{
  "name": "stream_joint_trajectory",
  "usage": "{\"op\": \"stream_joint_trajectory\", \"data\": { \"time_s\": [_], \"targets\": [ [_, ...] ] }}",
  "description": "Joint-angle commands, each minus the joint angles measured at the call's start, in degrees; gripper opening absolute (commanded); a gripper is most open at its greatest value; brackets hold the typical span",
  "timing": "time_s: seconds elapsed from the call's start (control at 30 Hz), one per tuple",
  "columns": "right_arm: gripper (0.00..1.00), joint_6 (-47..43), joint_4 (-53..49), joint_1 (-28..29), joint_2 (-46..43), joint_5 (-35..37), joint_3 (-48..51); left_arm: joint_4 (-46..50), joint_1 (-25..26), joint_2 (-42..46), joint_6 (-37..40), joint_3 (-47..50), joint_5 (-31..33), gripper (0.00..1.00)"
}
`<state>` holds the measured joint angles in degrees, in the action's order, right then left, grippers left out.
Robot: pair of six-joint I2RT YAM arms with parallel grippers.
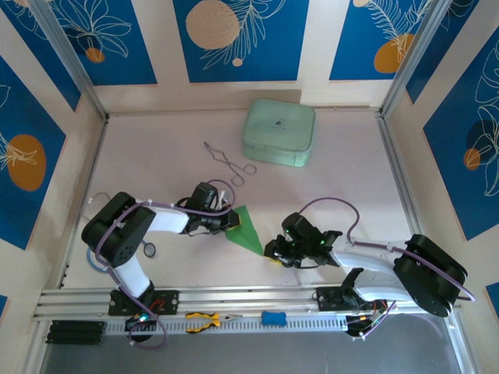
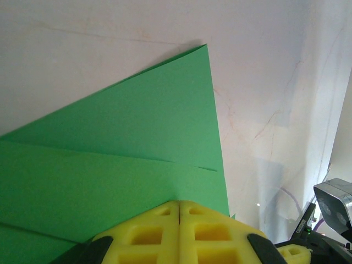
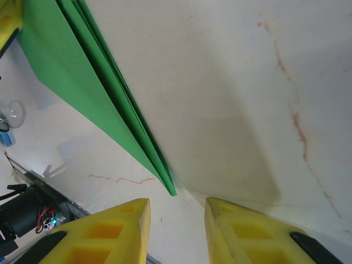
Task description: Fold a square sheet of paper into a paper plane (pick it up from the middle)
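Overhead camera first: the paper plane (image 1: 246, 228) sits on the counter (image 1: 335, 195) between my two arms, near the front edge. Its long axis runs on a diagonal. The broad tail is up-left at the left claw (image 1: 230, 222), and the pointed nose aims down-right toward the right claw (image 1: 274, 253), which is just beside the tip. Well behind it, near the back wall, lies the mint-green case (image 1: 279, 132), with a pair of metal tongs (image 1: 224, 161) between the case and the left arm. Yellow-handled pliers (image 1: 204, 319) rest on the rail in front of the arm bases.

On the left wrist camera, the left claw (image 2: 179, 206) has its yellow fingers pressed flat together with no gap, pinching the edge of the paper plane (image 2: 137, 137). From here I see the green folded layers fanning away from the grip, with one sharp corner toward the top of the picture and straight creases across the surface.

On the right wrist camera, the right claw (image 3: 177, 202) stands partly apart, a narrow gap with bare counter showing between the fingers and nothing in it. The paper plane (image 3: 66, 71) comes in from the upper left as a long narrow wedge. Its stacked edges show along one side, and its nose ends just ahead of that gap, nearer the left-hand finger, not touching either one as far as I can tell.
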<state>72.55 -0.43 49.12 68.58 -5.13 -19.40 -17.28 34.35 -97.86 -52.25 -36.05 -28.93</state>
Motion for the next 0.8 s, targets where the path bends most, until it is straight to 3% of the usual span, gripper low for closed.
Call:
{"op": "stream_joint_trajectory", "data": {
  "time_s": [0.0,0.77],
  "targets": [
    [0.34,0.18,0.23,-0.09,0.31,-1.17,-0.25,5.51,-0.69,0.35,-0.18,0.46,2.3,0.0],
    [0.36,-1.87,4.21,-0.72,3.68,-4.62,-1.06,5.94,-0.7,-0.09,-0.26,0.13,1.95,0.0]
  ]
}}
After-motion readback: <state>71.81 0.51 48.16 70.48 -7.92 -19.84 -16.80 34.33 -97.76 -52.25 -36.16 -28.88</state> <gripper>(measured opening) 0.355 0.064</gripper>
